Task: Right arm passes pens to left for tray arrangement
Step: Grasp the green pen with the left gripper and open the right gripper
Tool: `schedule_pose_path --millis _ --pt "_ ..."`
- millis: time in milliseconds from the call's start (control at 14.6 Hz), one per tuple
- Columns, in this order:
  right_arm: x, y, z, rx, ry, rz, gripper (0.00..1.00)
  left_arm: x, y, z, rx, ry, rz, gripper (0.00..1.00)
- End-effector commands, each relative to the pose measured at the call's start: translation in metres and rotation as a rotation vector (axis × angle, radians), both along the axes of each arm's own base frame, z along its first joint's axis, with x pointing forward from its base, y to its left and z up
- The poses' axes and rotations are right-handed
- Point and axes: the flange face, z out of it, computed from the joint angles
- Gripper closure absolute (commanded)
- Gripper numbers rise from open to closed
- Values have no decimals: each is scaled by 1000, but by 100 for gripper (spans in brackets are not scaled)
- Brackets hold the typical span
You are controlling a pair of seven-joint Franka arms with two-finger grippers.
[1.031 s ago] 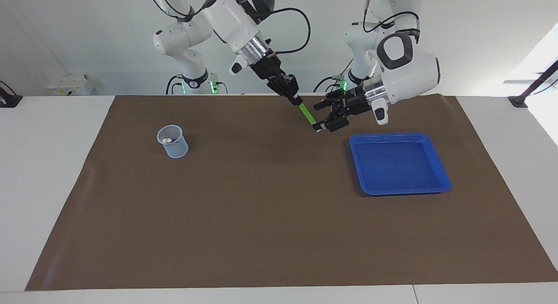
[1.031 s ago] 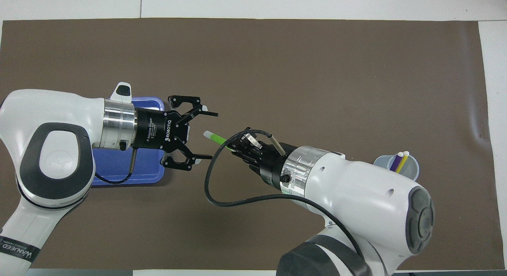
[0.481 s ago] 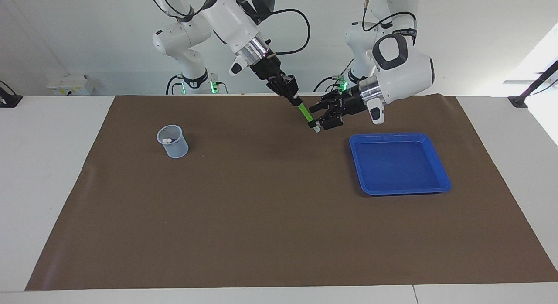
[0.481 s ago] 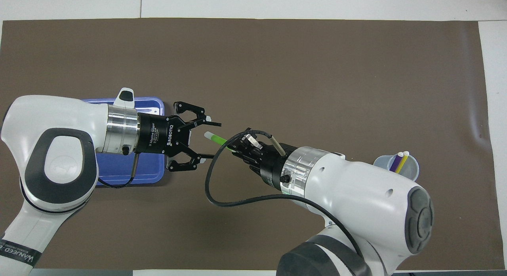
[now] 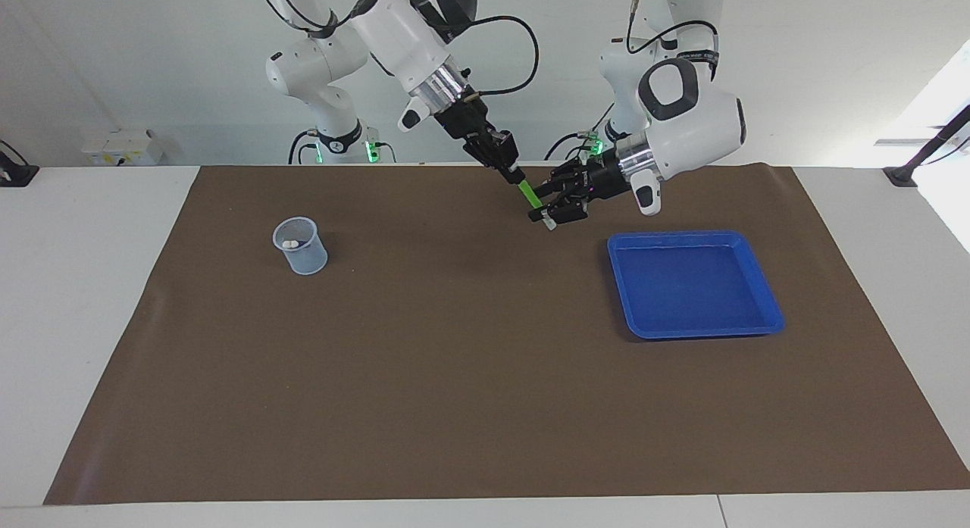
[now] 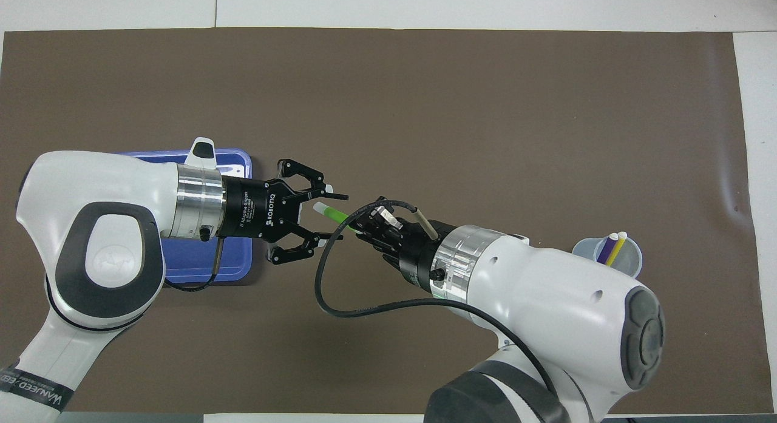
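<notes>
Over your brown mat (image 5: 455,376), beside the blue tray (image 5: 765,316), the right gripper (image 5: 509,167) clamps the green pen (image 5: 529,195); the left gripper (image 5: 550,210) straddles its tip, fingers apart.

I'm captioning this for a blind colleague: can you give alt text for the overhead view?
Above a brown mat, the right gripper holds out a green pen between the left gripper's partly open jaws, beside a blue tray. A cup holds two more pens.

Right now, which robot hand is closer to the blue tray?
The left. The left gripper hangs in the air beside the blue tray, toward the table's middle, around the green pen. The right gripper holds that pen from farther off.
</notes>
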Motion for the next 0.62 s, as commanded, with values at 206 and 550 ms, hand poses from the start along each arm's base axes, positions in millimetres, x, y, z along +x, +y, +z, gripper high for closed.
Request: schedule_pose_path --millis 206,550 --pt "-6 -7 1 15 7 -4 100 -6 9 2 -13 6 38 51" --pt "-5 -7 1 16 4 -6 100 -6 9 3 -13 -4 30 100"
